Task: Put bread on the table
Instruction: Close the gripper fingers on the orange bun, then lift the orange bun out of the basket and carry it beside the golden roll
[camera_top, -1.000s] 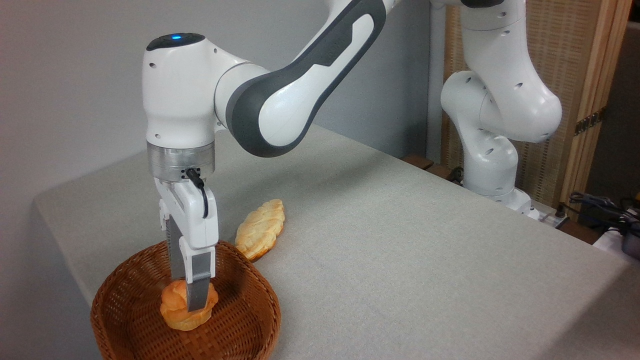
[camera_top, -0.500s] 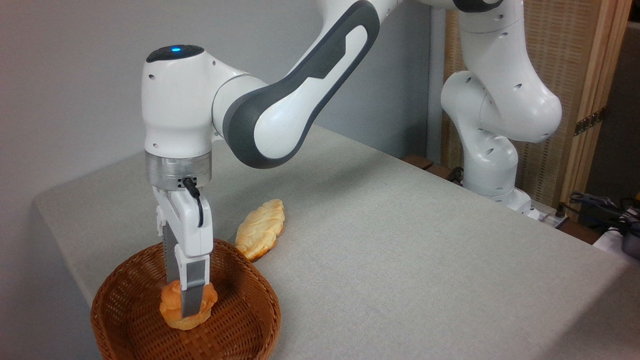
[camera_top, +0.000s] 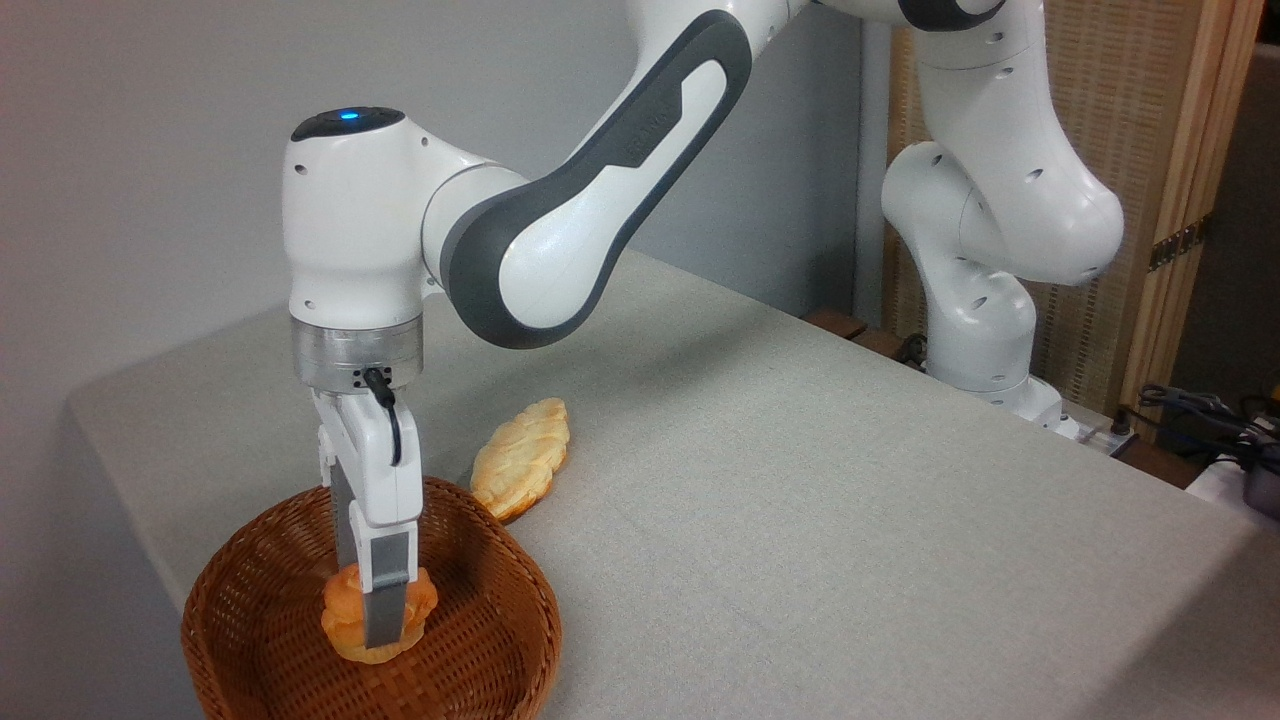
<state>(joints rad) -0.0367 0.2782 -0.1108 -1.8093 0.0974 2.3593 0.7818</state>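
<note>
A: We start at the end effector (camera_top: 372, 615). It points straight down into the basket (camera_top: 500, 640), and we see its two fingers (camera_top: 388, 590) open around the bread (camera_top: 345, 618), one grey finger across the front of the roll and the other behind it.

B: We agree it is open around the roll. Where do we place the bread itself?

A: Inside the basket, near its middle, well below the rim. Its underside rests on the wicker floor. Its orange folds show on both sides of the front finger.

B: And around that?

A: The basket sits at the near left corner of the tabletop (camera_top: 800, 520), partly cut off by the lower edge of the view. Just beyond its far rim we see a loaf (camera_top: 522, 458), pale and long, lying flat on the grey cloth. It looks to be touching the rim or just beside it; we cannot say which.

B: Further out?

A: The white wrist (camera_top: 350, 230) stands upright above the basket with a blue light on its top. From it the arm (camera_top: 620, 170) rises to the upper right, then comes down to its base (camera_top: 990, 340) at the far right edge of the tabletop. Behind the base we see a wooden screen (camera_top: 1150, 150), and some cables (camera_top: 1200, 410) lie at the far right.
</note>
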